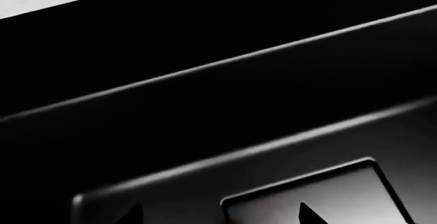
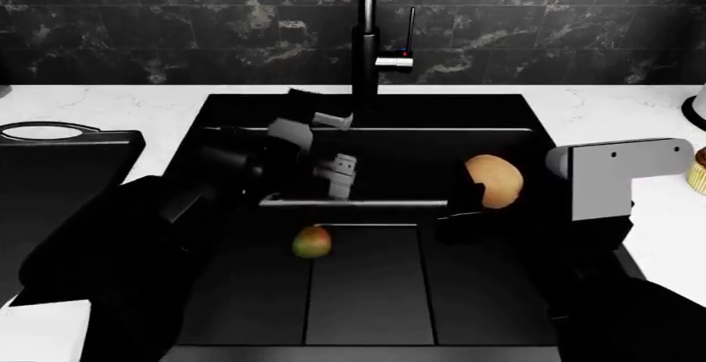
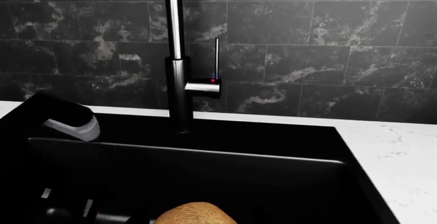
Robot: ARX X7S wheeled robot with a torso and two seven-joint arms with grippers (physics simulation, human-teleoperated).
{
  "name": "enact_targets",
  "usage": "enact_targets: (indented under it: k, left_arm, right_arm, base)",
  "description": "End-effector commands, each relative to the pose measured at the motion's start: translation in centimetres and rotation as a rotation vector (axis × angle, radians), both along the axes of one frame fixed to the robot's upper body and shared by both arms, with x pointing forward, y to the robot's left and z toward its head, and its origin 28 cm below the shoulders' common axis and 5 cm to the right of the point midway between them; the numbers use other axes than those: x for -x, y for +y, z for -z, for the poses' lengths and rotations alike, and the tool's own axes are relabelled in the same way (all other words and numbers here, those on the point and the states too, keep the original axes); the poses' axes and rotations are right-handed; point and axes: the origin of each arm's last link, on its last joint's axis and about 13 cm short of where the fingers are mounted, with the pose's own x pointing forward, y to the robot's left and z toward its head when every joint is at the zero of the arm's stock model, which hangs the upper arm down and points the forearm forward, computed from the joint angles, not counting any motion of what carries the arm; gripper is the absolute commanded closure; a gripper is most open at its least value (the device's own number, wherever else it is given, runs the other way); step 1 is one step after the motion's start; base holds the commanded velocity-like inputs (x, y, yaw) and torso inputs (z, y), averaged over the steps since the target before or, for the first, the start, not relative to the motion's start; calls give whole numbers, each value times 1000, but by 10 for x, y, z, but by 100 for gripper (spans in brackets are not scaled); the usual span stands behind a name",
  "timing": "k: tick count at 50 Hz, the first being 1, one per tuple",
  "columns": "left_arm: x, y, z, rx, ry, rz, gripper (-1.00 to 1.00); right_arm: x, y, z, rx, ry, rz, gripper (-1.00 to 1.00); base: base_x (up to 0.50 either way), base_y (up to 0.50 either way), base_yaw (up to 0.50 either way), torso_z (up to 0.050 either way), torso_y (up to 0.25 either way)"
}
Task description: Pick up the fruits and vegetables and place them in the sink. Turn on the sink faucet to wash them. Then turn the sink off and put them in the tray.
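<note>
1. While the right gripper [image 2: 464, 201] hangs over the deep matte-black sink basin [image 2: 485, 114], it's clamped on the rounded tan-brown fruit [image 2: 493, 182], carried in for its wash, I'd say.
2. At nine o'clock from it, the left gripper [image 2: 336, 172] hovers inside the basin; open or closed, I cannot tell.
3. Down at seven o'clock, the egg-shaped green-yellow mango [image 2: 312, 242] already lies on the basin floor.
4. Up at twelve o'clock, the tall slim black faucet [image 2: 365, 40] waits, its thin lever [image 3: 217, 58] upright.
</note>
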Motion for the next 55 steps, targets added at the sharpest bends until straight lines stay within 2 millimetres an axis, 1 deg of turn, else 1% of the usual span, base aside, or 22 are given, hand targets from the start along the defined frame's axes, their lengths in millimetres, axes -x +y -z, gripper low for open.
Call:
enact_targets:
  k: [1, 5, 9, 14, 20, 24, 29, 34, 39, 43, 50, 55]
  left_arm:
    - [-6, 4, -7, 45, -58, -26, -100]
    - [-10, 6, -19, 94, -151, -30, -100]
    - [1, 11, -33, 140, -291, -36, -100]
    - [36, 22, -54, 188, -467, -25, -100]
    - [80, 32, -75, 254, -630, -23, -100]
    - [101, 39, -84, 270, -699, -24, -100]
    - [122, 48, -92, 310, -747, -31, -100]
    - [135, 52, -95, 363, -770, -27, -100]
    - [146, 56, -99, 399, -796, -31, -100]
    - [153, 57, -99, 406, -806, -26, -100]
    - [157, 59, -96, 434, -794, -26, -100]
    - [156, 59, -93, 443, -782, -29, -100]
  right_arm:
    - [-3, 1, 1, 8, 0, -1, 100]
    - [-7, 4, -3, 17, -5, -10, 100]
    - [-16, 9, -8, 30, -3, -17, 100]
    - [-33, 20, -12, 56, 22, -46, 100]
    - [-63, 33, -11, 85, 76, -70, 100]
    - [-80, 44, -6, 95, 124, -99, 100]
    - [-101, 58, 7, 104, 184, -112, 100]
    - [-121, 69, 19, 97, 239, -110, 100]
    - [-135, 76, 30, 96, 287, -103, 100]
    - [-147, 81, 40, 101, 326, -91, 100]
    - [-172, 84, 57, 106, 400, -51, 100]
    - [-182, 84, 65, 130, 457, -46, 100]
  base:
    - [0, 0, 0, 0, 0]
    - [0, 0, 0, 0, 0]
    - [0, 0, 1, 0, 0]
    - [0, 0, 0, 3, 0]
    - [0, 0, 0, 0, 0]
    - [0, 0, 0, 0, 0]
    - [0, 0, 0, 0, 0]
    - [0, 0, 0, 0, 0]
    - [0, 0, 0, 0, 0]
    - [0, 0, 0, 0, 0]
    - [0, 0, 0, 0, 0]
    - [0, 0, 0, 0, 0]
